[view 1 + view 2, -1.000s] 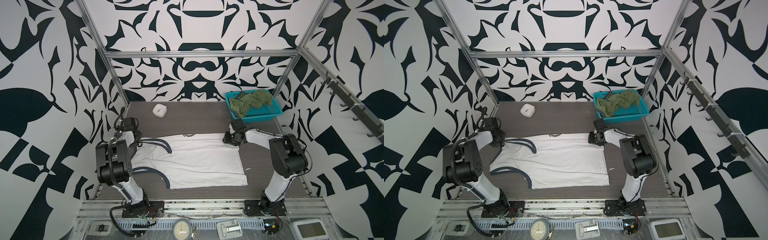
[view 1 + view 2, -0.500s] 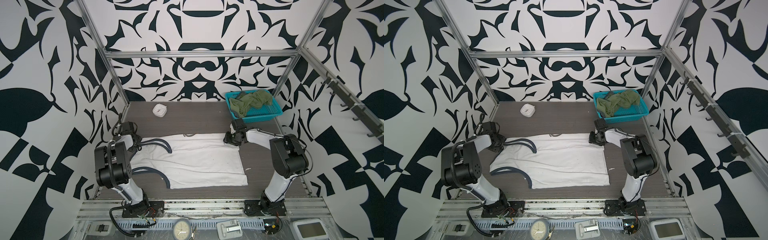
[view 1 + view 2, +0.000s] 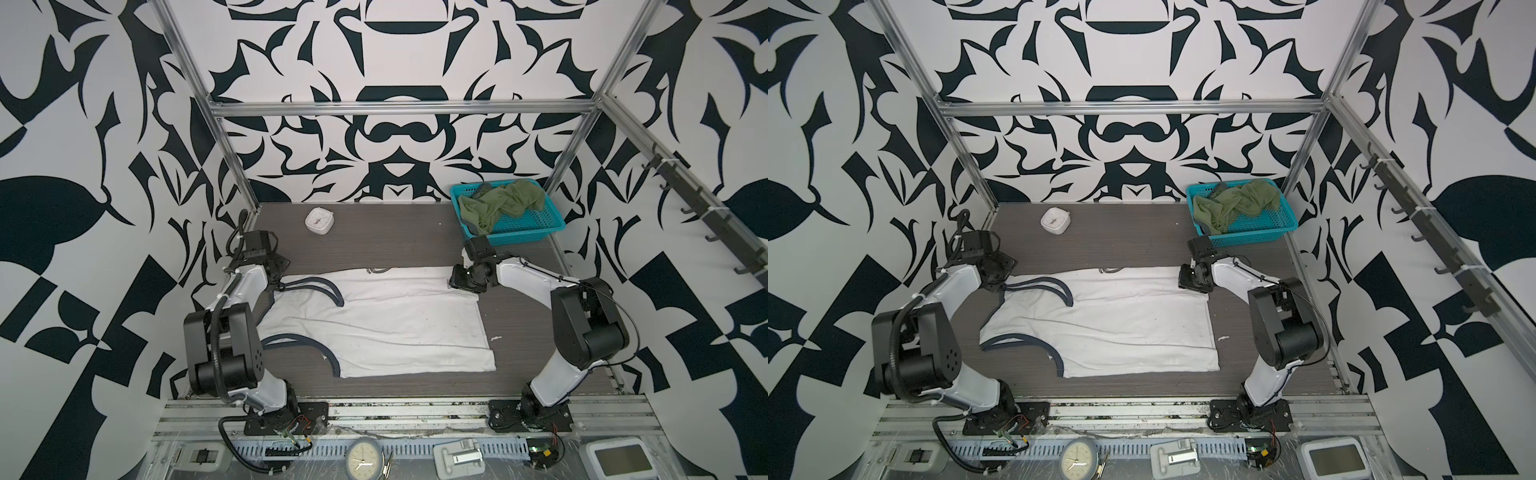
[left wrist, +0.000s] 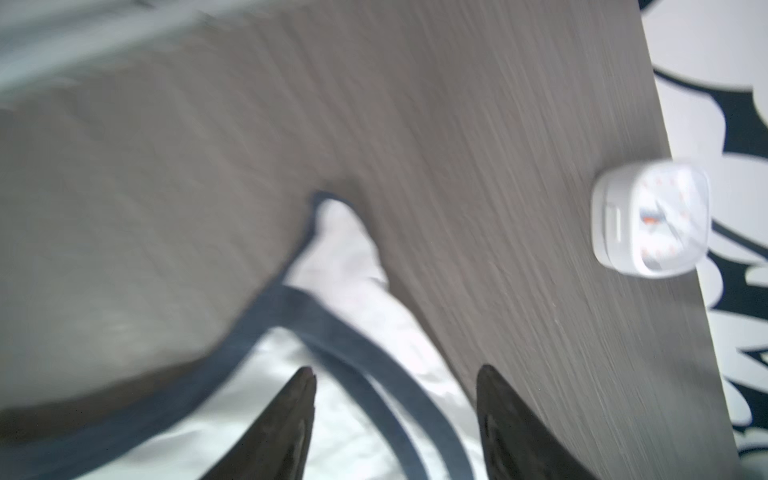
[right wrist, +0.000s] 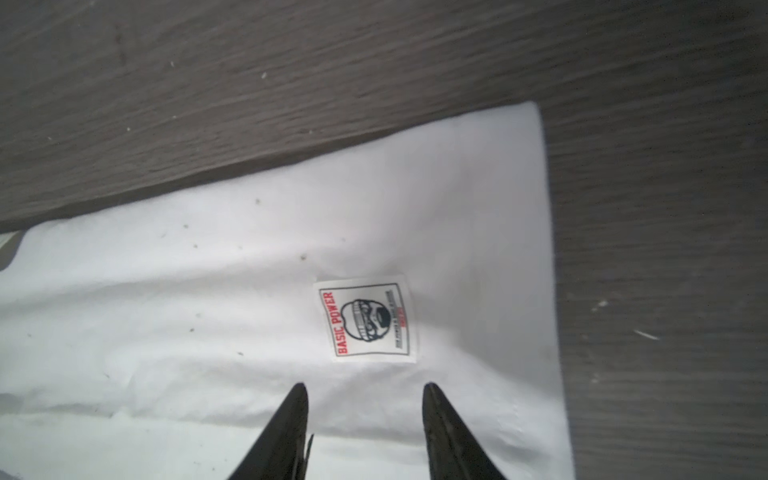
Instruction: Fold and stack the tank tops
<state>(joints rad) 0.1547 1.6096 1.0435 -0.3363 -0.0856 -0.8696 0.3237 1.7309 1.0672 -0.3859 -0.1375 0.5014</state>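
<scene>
A white tank top (image 3: pixel 374 328) (image 3: pixel 1108 332) with navy trim lies flat on the grey table, its far long edge folded over. My left gripper (image 3: pixel 279 285) (image 3: pixel 1001 285) (image 4: pixel 397 370) is open over the far navy shoulder strap (image 4: pixel 332 332), holding nothing. My right gripper (image 3: pixel 453 286) (image 3: pixel 1183 283) (image 5: pixel 365 386) is open just above the far hem corner, near a small printed label (image 5: pixel 368 320). The olive green tank top (image 3: pixel 498 205) (image 3: pixel 1233 205) lies crumpled in a teal basket (image 3: pixel 528 235) (image 3: pixel 1258 237) at the back right.
A small white square clock (image 3: pixel 319 220) (image 3: pixel 1054 221) (image 4: pixel 650 218) stands on the table near the back wall, left of centre. Patterned walls and metal frame posts close in the table. A round clock (image 3: pixel 363 457) and small devices lie on the front rail.
My left gripper has opened and let go of the shoulder strap, which now lies on the table. The right gripper has hardly moved.
</scene>
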